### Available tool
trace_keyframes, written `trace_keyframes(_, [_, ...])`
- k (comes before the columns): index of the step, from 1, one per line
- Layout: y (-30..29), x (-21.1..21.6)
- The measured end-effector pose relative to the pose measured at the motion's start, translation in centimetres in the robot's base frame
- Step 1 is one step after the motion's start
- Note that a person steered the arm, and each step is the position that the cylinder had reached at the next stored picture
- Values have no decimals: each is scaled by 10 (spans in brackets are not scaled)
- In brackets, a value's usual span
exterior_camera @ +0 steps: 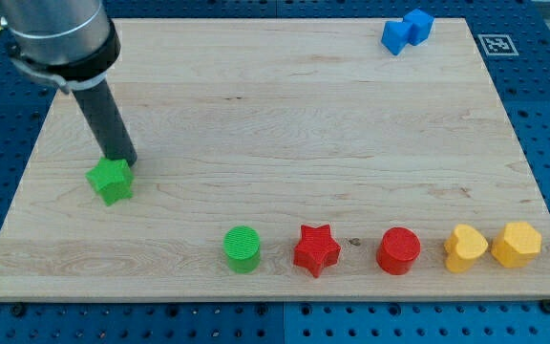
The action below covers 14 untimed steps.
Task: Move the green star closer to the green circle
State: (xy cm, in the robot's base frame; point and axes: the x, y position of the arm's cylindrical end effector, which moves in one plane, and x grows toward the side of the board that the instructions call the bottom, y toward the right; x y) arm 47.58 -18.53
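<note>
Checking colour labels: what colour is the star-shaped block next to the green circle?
Red. The red star sits just right of the green circle in the camera view.

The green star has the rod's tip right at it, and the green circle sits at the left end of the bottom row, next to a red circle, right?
Not quite. In the camera view my tip is at the green star, and the green circle ends the bottom row at the left, but its neighbour is the red star; the red circle comes after that.

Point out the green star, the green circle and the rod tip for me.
green star [111,181], camera view, on its top face.
green circle [243,247], camera view, on its ribbed top.
my tip [122,161], camera view, at the rod's lower end, touching the star's upper edge.
</note>
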Motion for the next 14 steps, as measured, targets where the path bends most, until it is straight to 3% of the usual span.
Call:
trace_keyframes(3, [-2,57])
trace_keyframes(4, [-26,30])
trace_keyframes(5, [-50,32])
trace_keyframes(7, [-51,89])
trace_keyframes(10, [-1,87])
trace_keyframes(12, [37,62])
trace_keyframes(14, [68,75])
